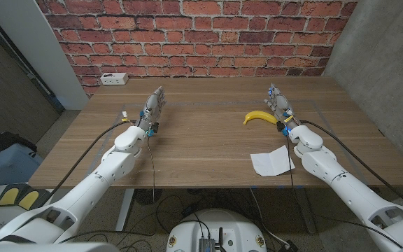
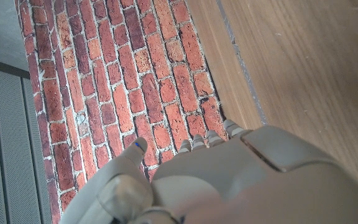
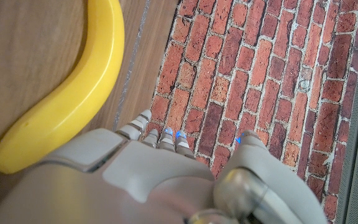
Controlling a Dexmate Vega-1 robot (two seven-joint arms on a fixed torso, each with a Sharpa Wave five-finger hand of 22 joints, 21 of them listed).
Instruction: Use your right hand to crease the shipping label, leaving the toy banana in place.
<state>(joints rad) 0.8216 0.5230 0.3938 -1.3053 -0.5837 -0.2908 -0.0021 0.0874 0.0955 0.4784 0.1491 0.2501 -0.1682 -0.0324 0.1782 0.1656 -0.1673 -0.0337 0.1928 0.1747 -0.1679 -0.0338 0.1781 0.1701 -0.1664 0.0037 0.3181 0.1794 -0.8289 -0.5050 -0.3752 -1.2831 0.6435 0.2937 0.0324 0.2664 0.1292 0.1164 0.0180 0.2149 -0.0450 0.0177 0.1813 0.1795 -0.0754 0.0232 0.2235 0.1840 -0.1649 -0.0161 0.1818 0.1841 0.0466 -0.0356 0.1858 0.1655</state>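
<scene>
The right hand (image 1: 278,103) is standing over the right half of the pale wooden table (image 1: 201,140), its fingers reaching toward the red brick wall (image 1: 194,35) at the back. It is holding nothing. From the right wrist view the fingers (image 3: 160,134) are lying close together and fairly straight, with the thumb (image 3: 253,162) set a little apart — how far the hand is spread beyond that I cannot tell.

The curved yellow plastic toy banana (image 1: 257,117) is lying on the table just beside this hand, on its inner side; whether the two are touching is not clear. In the right wrist view the banana (image 3: 73,99) is curving along the wood next to the little-finger edge of the hand (image 3: 135,180).

The white rectangular paper shipping label (image 1: 272,162) is lying flat near the table's front edge, close beside the right forearm (image 1: 320,157) and well short of the fingers. Nothing is touching it as far as the head view shows.

The left hand (image 1: 152,110) is standing over the left half of the table, fingers also pointing at the wall, gripping nothing. In the left wrist view its fingers (image 2: 204,140) are sitting side by side with the thumb (image 2: 132,158) apart.

A small white box (image 1: 112,78) is sitting at the table's far left corner — well apart from everything else.
</scene>
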